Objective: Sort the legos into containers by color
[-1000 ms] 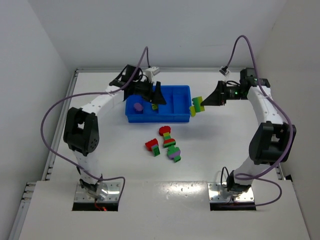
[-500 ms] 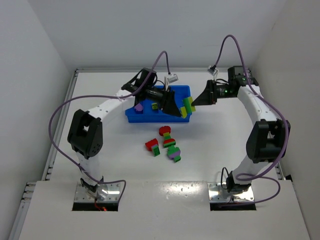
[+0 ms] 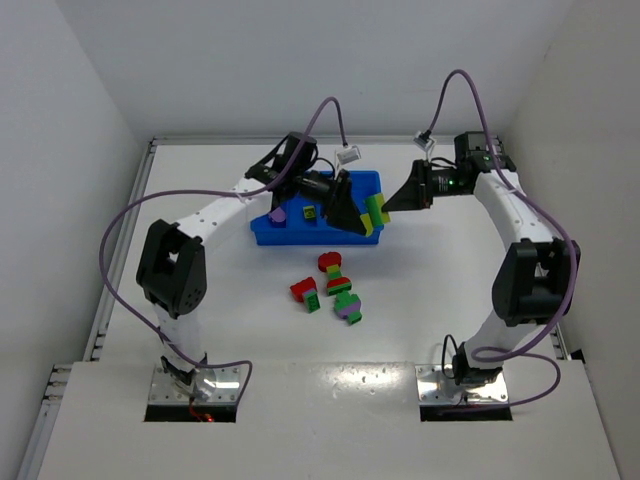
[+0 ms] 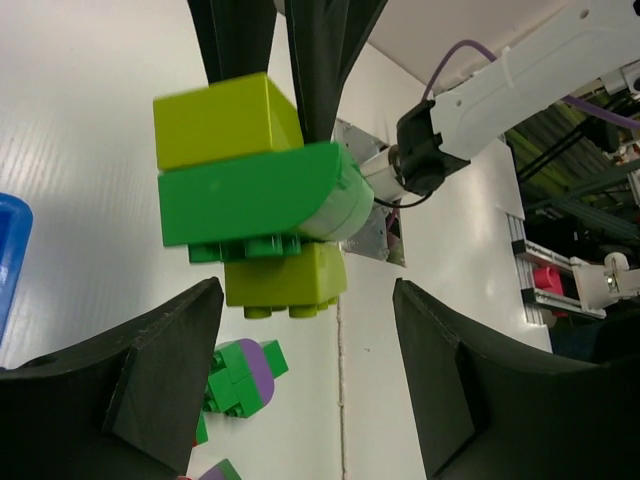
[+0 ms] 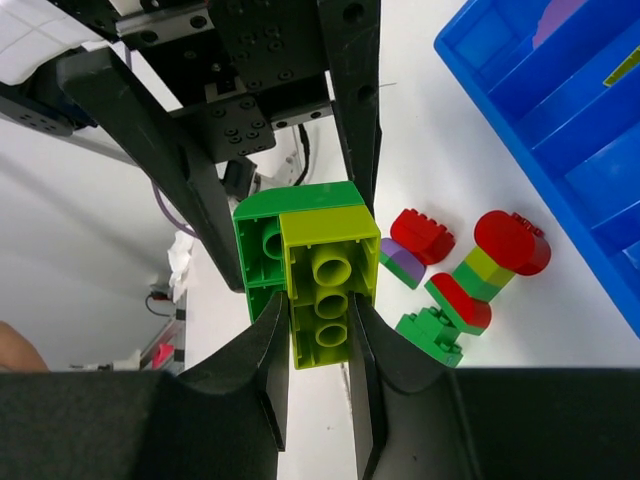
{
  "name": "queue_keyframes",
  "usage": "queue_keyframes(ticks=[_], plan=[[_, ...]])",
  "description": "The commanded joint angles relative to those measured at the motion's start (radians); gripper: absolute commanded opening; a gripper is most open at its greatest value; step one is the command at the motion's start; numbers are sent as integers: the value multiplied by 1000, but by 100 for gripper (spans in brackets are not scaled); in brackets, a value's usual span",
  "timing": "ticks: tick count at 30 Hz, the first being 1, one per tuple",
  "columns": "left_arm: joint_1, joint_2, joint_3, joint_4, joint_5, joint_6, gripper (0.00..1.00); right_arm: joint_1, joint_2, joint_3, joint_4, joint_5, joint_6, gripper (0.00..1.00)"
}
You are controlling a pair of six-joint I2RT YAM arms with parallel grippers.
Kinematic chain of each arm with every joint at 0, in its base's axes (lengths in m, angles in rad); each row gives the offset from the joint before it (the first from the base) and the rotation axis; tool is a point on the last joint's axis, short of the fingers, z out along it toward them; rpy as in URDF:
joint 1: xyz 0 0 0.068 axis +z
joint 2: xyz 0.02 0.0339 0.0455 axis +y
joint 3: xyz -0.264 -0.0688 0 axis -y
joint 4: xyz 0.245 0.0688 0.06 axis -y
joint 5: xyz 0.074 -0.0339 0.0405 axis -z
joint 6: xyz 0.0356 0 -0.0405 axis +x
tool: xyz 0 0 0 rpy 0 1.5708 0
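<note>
Held item: green and yellow-green stack (image 3: 375, 213) of joined legos, in the air over the right end of the blue tray (image 3: 263, 234), clear of the desk (image 3: 450, 300).

Right tool (image 3: 392, 203): closed down on the stack. The right wrist view shows its two fingers pinching the yellow-green brick from both sides, with the green brick alongside.

Left tool (image 3: 345, 215): jaws clearly parted, nothing gripped. In the left wrist view the stack sits in the gap ahead of the two fingertips. In the right wrist view the left fingers flank the stack closely. The left wrist view shows no contact.

Tray contents: a purple brick (image 3: 278, 213) toward the left end and a small yellow-green piece (image 3: 309, 211) just right of it.

On the desk in front of the tray: a red and green pair (image 3: 305, 292), a red-topped mixed stack (image 3: 335, 274) and a purple and green piece (image 3: 348, 308), close together.

Change over the last second: the left tool was over the tray's middle and the right tool held the stack off the tray's right end, well apart from it. Both have come together over the right end. Loose legos on the desk are unmoved.
</note>
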Motion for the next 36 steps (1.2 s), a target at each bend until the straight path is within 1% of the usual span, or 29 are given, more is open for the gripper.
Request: queue_keyframes(ticks=[1, 5, 7, 8, 10, 11, 12, 13, 19, 22, 23, 24, 27, 28, 31, 32, 33, 34, 36], plan=[[-16, 1, 58, 45, 21, -2, 74, 24, -23, 15, 27, -55, -5, 1], [-16, 11, 68, 67, -6, -29, 66, 33, -32, 15, 27, -46, -5, 1], [-16, 11, 68, 67, -19, -39, 58, 33, -32, 5, 36, -46, -5, 1], [-16, 11, 68, 67, -19, -39, 46, 33, -32, 5, 36, -46, -5, 1], [-16, 11, 58, 67, -19, -39, 33, 33, -32, 15, 36, -46, -5, 1], [-16, 11, 58, 67, -28, -50, 13, 33, -32, 15, 36, -46, -5, 1], [-16, 11, 45, 67, -28, -62, 3, 21, -32, 25, 36, -37, -5, 0], [-16, 11, 45, 67, -28, -62, 0, 21, -23, 25, 36, -36, -5, 0], [41, -21, -32, 52, -46, -41, 0, -70, -23, 65, 36, -36, -5, 0], [69, -41, -67, -7, -72, 20, 0, -101, -13, 88, -8, -26, -29, 0], [79, -41, -67, -43, -86, 62, 0, -101, -4, 88, -25, -26, -43, 0], [79, -52, -81, -59, -101, 82, 0, -101, 5, 114, -49, -14, -89, 0], [90, -63, -90, -77, -248, 116, 0, -110, 14, 124, -91, 8, -123, 0], [90, -63, -90, -77, -395, 116, 0, -110, 14, 133, -91, 8, -123, 0], [90, -63, -57, -77, -637, 107, 0, -85, 14, 133, -100, 31, -123, 0], [90, -63, -57, -77, -787, 106, 0, -73, 14, 142, -89, 31, -112, 0], [90, -49, -31, -90, -846, 106, 0, -73, 14, 142, -89, 31, -112, 0], [90, -26, -21, -90, -937, 106, 0, -73, 14, 142, -76, 31, -90, 0], [90, -3, 0, -103, -1012, 106, 0, -64, 2, 105, -21, 42, -56, 0]])
